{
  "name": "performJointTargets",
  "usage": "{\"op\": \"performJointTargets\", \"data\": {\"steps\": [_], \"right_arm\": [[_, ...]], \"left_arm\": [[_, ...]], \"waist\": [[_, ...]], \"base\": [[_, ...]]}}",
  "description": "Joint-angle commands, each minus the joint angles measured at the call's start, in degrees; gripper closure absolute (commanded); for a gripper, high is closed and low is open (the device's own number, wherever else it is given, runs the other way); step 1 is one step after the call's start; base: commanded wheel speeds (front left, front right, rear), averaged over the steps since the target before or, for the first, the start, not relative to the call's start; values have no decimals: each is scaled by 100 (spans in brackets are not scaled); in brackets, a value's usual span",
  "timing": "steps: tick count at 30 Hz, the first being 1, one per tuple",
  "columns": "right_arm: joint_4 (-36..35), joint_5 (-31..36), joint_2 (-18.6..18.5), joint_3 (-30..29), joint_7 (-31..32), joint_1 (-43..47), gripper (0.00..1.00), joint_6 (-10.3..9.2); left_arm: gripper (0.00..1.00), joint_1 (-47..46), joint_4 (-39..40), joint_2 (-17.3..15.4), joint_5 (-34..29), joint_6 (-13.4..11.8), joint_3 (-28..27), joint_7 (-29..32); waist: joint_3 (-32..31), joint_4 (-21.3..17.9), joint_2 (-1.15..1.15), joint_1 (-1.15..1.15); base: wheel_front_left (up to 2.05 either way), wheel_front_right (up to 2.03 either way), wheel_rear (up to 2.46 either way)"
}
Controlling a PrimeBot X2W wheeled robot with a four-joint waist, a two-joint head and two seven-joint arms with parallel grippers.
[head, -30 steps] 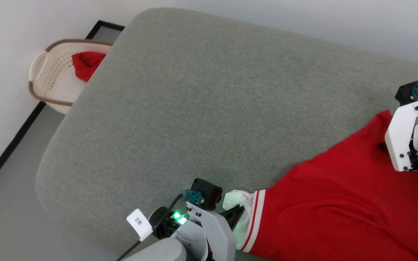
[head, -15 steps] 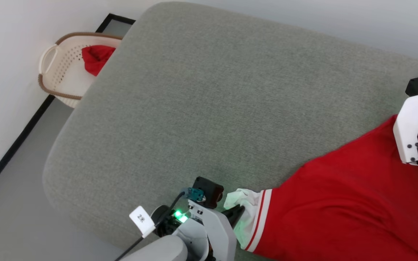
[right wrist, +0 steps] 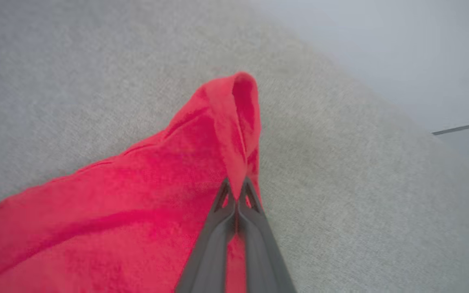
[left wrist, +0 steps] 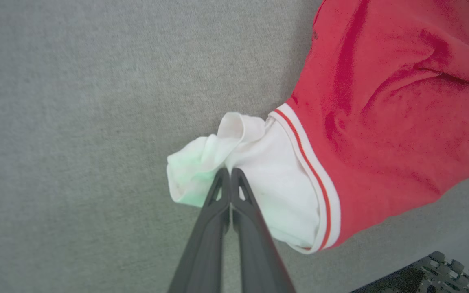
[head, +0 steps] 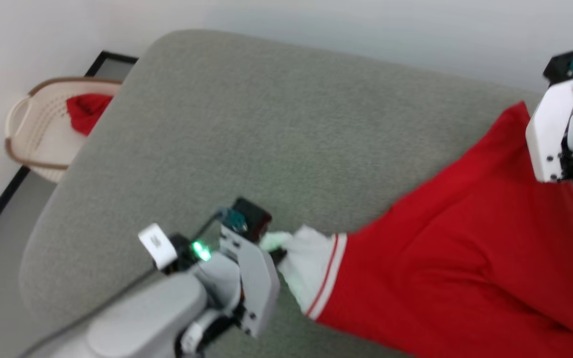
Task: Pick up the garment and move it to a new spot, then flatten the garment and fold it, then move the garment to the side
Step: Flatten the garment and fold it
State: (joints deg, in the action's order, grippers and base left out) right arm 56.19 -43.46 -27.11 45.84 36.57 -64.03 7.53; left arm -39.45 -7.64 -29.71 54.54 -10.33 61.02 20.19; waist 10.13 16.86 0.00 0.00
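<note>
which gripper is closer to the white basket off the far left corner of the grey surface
Left. The left gripper, shut on the white sleeve of the garment, sits mid grey surface, right of the basket. The right gripper, shut on the garment's red corner, is much farther right.

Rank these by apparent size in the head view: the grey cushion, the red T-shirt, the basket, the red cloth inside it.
1. grey cushion
2. red T-shirt, cut off by the frame
3. basket, partly hidden behind the cushion
4. red cloth, partly hidden

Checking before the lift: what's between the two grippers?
The garment spans from the left gripper, on its white sleeve, to the right gripper, on a red corner, over the grey cushion; the head view shows it.
</note>
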Motion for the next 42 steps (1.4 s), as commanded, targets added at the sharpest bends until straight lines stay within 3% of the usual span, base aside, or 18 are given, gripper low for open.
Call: {"op": "performJointTargets", "data": {"steps": [1, 6, 13, 24, 34, 42], "right_arm": [[-62, -99, -29, -12, -64, -100, 100, -7], [-221, -141, -68, -127, -490, -370, 100, -7], [-24, 248, -32, -403, -1342, -861, 100, -7], [787, 986, 424, -996, -2716, -1568, 100, -8], [1268, 1228, 831, -1214, -3209, -1859, 100, -8], [1418, 1288, 929, -1299, -3379, -2041, 100, -8]], "left_arm": [[100, -189, 47, -109, -73, 50, -9, 116], [100, -923, -30, -475, -110, 291, -177, 585], [100, -2162, -902, -616, -268, 790, -454, 837], [100, -3962, -3169, -55, -858, 1371, -611, 180], [100, -4946, -4795, 436, -1190, 1546, -543, -539], [100, -5505, -5472, 698, -1345, 1578, -498, -982]], "waist": [[-262, -282, 0, 0], [-509, -569, 0, 0], [-865, -951, 0, 0], [-1113, -1481, 0, 0], [-1072, -1786, 0, 0], [-851, -1911, 0, 0]], "base": [[0, 0, 0], [0, 0, 0], [0, 0, 0], [0, 0, 0], [0, 0, 0], [0, 0, 0]]}}
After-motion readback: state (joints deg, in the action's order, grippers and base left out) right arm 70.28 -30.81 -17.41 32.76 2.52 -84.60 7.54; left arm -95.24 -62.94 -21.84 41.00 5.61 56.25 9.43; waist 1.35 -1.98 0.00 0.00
